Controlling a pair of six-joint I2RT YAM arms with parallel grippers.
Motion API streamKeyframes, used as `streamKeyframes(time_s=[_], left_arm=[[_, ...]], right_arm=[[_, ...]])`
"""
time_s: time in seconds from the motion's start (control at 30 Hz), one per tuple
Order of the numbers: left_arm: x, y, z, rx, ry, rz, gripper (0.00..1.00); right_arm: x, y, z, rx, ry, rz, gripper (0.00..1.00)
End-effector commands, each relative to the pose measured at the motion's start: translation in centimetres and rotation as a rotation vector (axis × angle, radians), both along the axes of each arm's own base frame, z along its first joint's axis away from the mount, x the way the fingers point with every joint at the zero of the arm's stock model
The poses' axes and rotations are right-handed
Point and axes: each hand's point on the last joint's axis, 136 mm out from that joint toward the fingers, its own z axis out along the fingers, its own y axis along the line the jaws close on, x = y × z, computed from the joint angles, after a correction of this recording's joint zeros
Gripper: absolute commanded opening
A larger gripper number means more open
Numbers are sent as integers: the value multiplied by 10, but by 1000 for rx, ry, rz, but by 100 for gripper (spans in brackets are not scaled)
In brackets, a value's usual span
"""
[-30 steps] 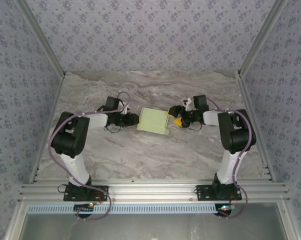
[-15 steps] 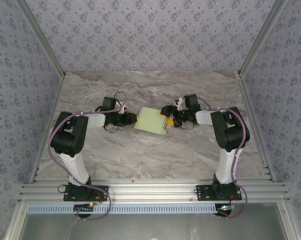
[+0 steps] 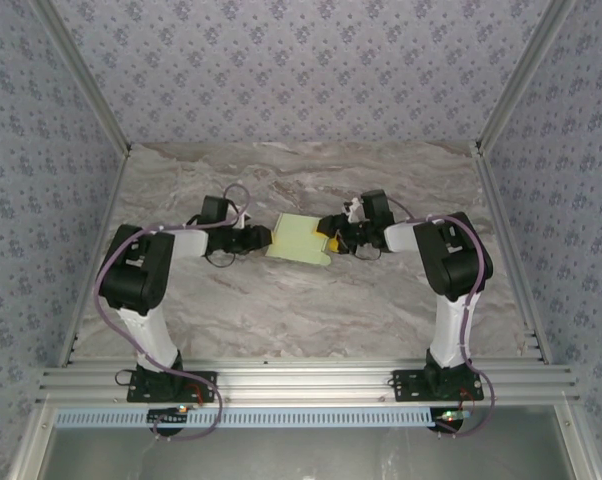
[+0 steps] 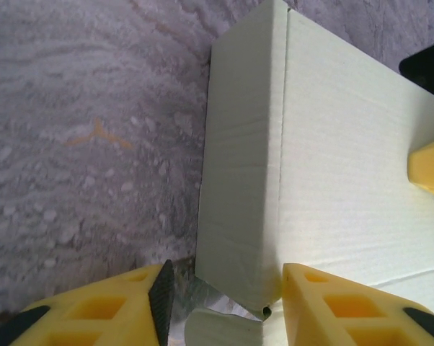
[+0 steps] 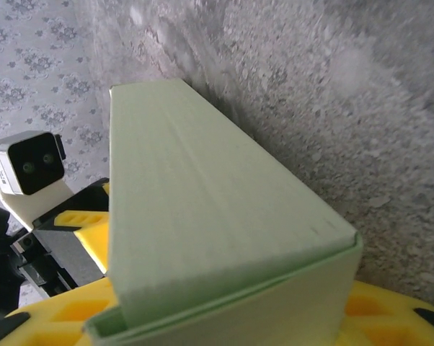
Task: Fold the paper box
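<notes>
The paper box [image 3: 299,240] is a pale green flat rectangular box lying on the marble table between the two arms. My left gripper [image 3: 264,238] is at its left end. In the left wrist view the box [image 4: 332,166] has its narrow side wall and a loose scalloped flap [image 4: 224,328] inside my open left gripper [image 4: 228,303], with a gap to the left finger [image 4: 94,310]. My right gripper [image 3: 331,238] is at the right end. In the right wrist view the box [image 5: 202,216] sits between both yellow fingers [image 5: 51,310], which are closing on its sides.
The marble table [image 3: 301,310] is walled by patterned panels on three sides, with an aluminium rail [image 3: 301,385] along the near edge. A right fingertip [image 4: 430,166] shows at the box's far end in the left wrist view. The left wrist camera [image 5: 29,162] faces the right one.
The right gripper has moved left onto the box's right end, and the box has slid a little to the left and away. The left gripper has drawn back slightly left.
</notes>
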Motion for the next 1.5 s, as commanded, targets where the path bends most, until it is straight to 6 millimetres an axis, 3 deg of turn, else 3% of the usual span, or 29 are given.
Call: streamKeyframes(time_s=[0.0, 0.23, 0.33, 0.4, 0.47, 0.6, 0.77, 0.9, 1.0, 1.13, 1.27, 1.47], left_arm=[[-11, 6, 8, 10, 16, 32, 47], [-13, 18, 76, 23, -212, 64, 61], [-15, 38, 106, 105, -444, 178, 75], [-33, 32, 123, 149, -676, 148, 95], [-50, 24, 131, 218, -844, 103, 99], [-63, 15, 123, 347, -991, 12, 99], [-96, -30, 107, 283, -1159, -347, 99], [-137, -54, 92, 241, -1393, -638, 99], [-136, -66, 73, 385, -1383, -750, 99], [-118, -74, 69, 524, -1440, -726, 99], [-100, -77, 60, 638, -1483, -700, 92], [-94, -96, 44, 722, -1530, -763, 82]], right_arm=[[-13, -2, 0, 0, 61, -2, 49], [-30, -12, 20, 18, 121, -6, 48], [-40, -16, 33, 21, 139, 19, 47], [-50, -19, 38, 19, 183, 47, 47], [-63, -20, 39, 14, 240, 82, 47], [-76, -22, 42, 8, 274, 96, 46], [-81, -23, 50, 35, 309, 69, 45], [-82, -26, 52, 24, 325, 46, 44], [-85, -24, 51, 38, 361, 44, 44], [-88, -24, 50, 34, 387, 29, 44], [-88, -22, 52, 39, 399, 24, 44], [-89, -21, 53, 39, 424, -7, 44]])
